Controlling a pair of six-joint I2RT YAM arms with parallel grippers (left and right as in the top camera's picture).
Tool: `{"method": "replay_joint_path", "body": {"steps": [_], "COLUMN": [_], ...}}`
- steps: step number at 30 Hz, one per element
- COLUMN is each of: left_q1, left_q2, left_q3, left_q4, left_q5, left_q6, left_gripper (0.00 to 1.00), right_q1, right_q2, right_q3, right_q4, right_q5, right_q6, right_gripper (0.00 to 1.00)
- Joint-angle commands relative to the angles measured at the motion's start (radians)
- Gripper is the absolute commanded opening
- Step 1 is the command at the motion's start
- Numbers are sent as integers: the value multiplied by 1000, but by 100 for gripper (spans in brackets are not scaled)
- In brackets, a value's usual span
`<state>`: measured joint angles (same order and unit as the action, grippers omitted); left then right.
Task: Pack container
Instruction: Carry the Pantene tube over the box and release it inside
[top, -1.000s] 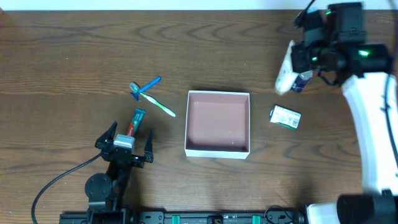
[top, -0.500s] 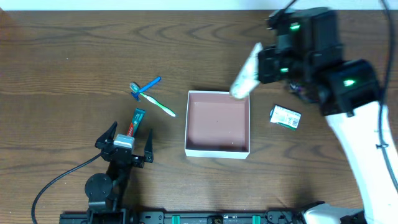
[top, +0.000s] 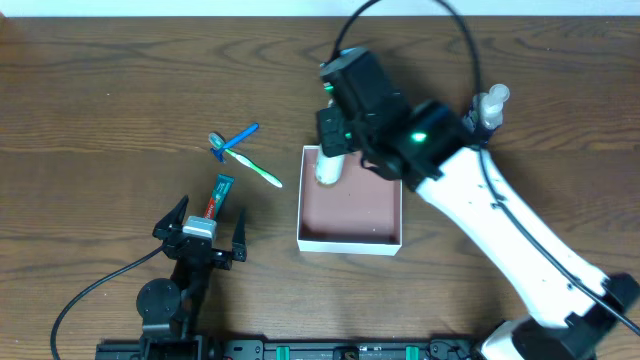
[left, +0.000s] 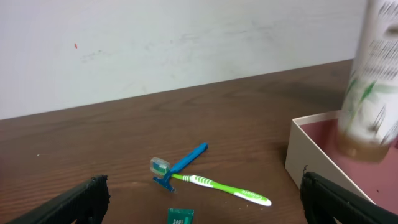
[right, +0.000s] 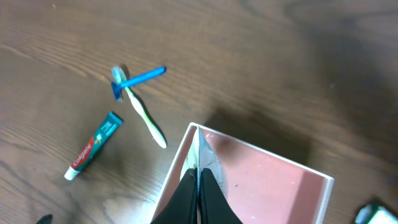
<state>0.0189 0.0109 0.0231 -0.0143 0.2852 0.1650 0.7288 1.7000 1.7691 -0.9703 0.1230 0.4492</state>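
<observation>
One white cylindrical tube, right fingers pinching; square thin-walled container, pinkish floor.

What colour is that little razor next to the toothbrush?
The razor is blue; the right wrist view shows it best.

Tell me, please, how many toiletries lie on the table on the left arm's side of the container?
3: the blue razor, the green toothbrush touching it, and the toothpaste tube near the left pincer. The right arm may hide others elsewhere.

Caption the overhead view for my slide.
Right gripper holds a white tube over the container corner; toothpaste, toothbrush and razor lie outside.
</observation>
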Motion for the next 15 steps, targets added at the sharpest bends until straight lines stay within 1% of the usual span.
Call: {"method": "replay_joint_path", "body": {"steps": [1, 8, 15], "left_q1": [6, 6, 6], "left_q2": [-6, -6, -6], "left_q3": [-19, -19, -19], "left_q4": [-33, -33, -33], "left_q5": [10, 10, 10], "left_q6": [13, 13, 13], "left_gripper": [98, 98, 98], "right_q1": [26, 47, 70], "right_q2": [34, 102, 155], "right_q3": [15, 15, 14], "right_q4": [29, 78, 83], "right_q5": [39, 69, 138], "right_q6": [53, 103, 198], "right_gripper": [1, 1, 1]}}
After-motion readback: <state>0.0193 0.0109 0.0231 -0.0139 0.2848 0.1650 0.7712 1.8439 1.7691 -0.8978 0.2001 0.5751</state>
